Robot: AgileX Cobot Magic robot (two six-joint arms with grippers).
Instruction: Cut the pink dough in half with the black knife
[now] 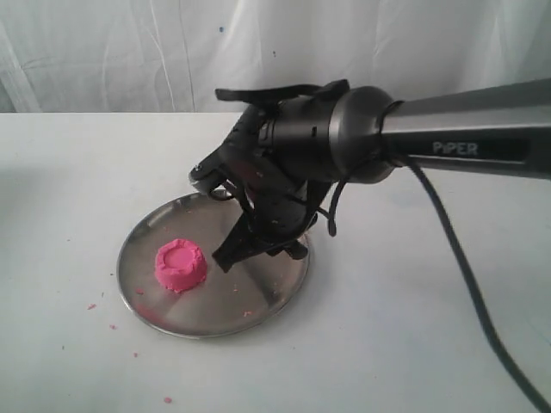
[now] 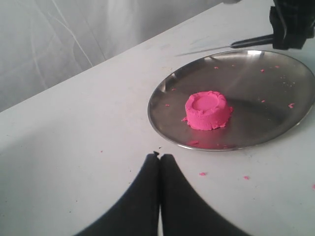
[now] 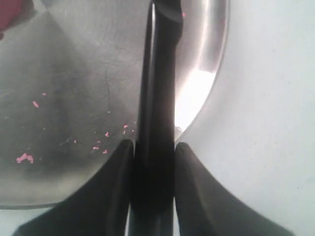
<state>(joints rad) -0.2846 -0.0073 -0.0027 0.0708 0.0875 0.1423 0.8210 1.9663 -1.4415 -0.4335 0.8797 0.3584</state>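
Observation:
The pink dough (image 1: 181,265) (image 2: 208,109) is one whole round puck with a dented top, sitting on the left part of the steel plate (image 1: 245,297) (image 2: 256,83). My right gripper (image 3: 153,145) is shut on the black knife (image 3: 160,73) (image 2: 251,41), whose handle runs out between the fingers. The knife hangs over the plate, apart from the dough. A dark red corner of the dough (image 3: 9,11) shows in the right wrist view. My left gripper (image 2: 160,156) is shut and empty, over the table well to the left of the plate.
Tiny pink crumbs lie on the white table (image 1: 90,305) (image 2: 202,173) and on the plate (image 3: 24,158). The right arm (image 1: 448,129) reaches in from the right, with its cable (image 1: 465,275) hanging across the table. A white curtain (image 1: 129,52) closes the back.

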